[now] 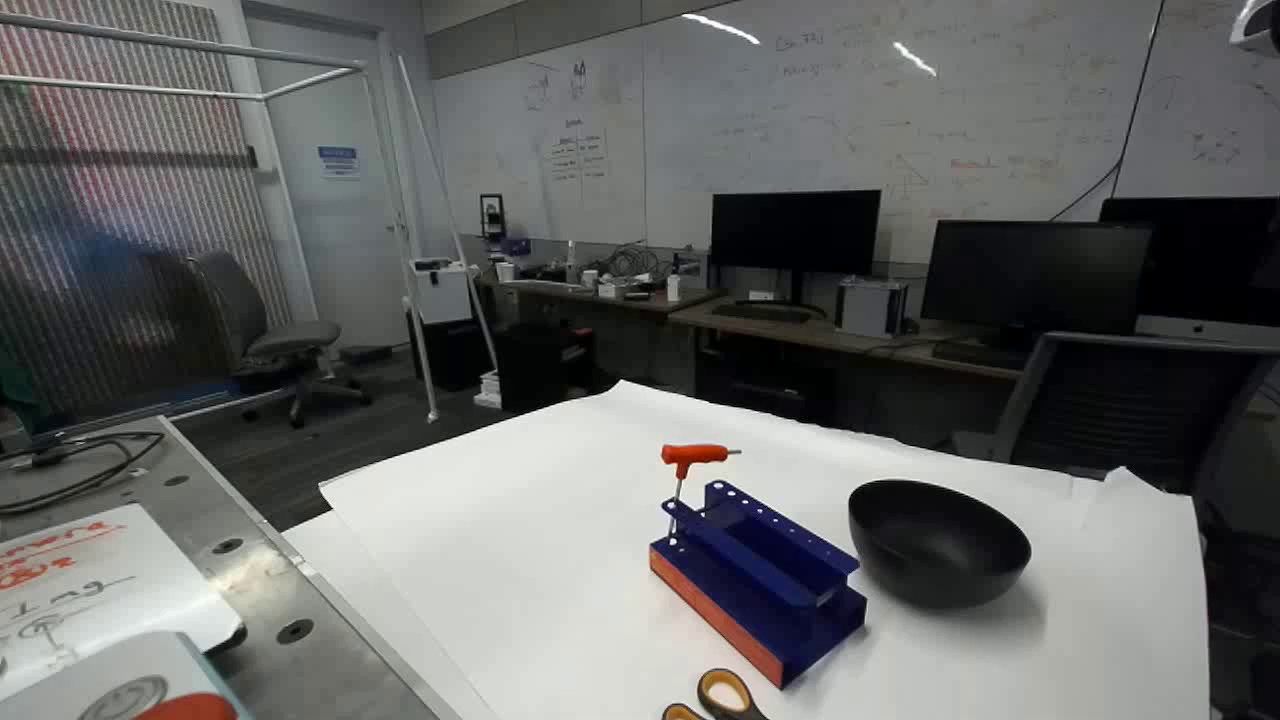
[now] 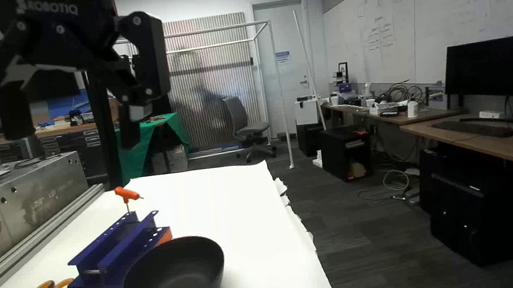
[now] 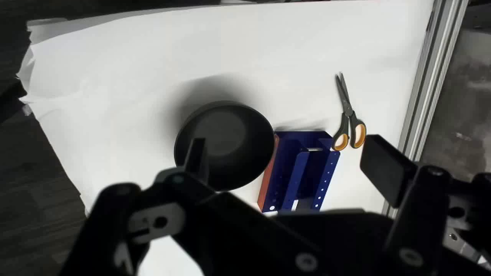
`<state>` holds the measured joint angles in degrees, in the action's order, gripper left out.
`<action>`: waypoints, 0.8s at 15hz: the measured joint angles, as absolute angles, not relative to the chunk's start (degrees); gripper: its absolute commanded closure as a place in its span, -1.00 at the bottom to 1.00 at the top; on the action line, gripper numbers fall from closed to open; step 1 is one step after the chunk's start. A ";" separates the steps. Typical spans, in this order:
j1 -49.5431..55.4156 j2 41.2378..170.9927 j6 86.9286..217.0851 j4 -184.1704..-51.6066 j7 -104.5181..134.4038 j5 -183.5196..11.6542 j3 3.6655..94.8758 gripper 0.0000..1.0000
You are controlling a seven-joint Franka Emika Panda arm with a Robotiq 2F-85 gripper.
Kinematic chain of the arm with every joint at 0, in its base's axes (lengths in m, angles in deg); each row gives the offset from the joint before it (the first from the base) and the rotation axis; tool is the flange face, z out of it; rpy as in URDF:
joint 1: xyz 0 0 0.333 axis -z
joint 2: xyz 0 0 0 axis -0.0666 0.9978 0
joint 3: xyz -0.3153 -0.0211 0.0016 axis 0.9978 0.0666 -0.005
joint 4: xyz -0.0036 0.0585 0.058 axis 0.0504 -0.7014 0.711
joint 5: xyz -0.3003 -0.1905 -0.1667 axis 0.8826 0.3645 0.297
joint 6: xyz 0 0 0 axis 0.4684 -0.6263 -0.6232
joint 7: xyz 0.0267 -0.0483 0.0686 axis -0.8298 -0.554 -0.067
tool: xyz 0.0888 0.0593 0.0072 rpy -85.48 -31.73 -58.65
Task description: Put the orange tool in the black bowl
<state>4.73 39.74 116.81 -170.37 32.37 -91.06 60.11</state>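
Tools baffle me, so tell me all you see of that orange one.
The orange tool has a crosswise, plastic-looking handle with a short grey tip at one end, and a thin, metallic-looking shaft. It stands nearly upright, shaft set in one end of the blue rack, which alone visibly touches it.

A white, paper-like sheet (image 1: 480, 540) forms the support surface. A silver-grey metal rail (image 3: 425, 96) borders one edge; the opposite edge is ragged. A round black bowl (image 1: 940, 550) stands upright directly on the sheet. Just beside it stands an elongated blue rack (image 1: 745, 550) with orange-red base sides; contact cannot be confirmed. Black-handled metal scissors (image 3: 347, 111) with yellow-orange loop linings lie near one rack corner, on the side away from the bowl.
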 measured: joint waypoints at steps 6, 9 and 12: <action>4.73 39.43 116.82 -169.79 32.37 -91.06 60.11 -1.00; 4.73 39.44 116.82 -169.79 32.37 -91.06 60.11 -1.00; 4.73 39.43 116.82 -169.79 32.37 -91.06 60.11 -1.00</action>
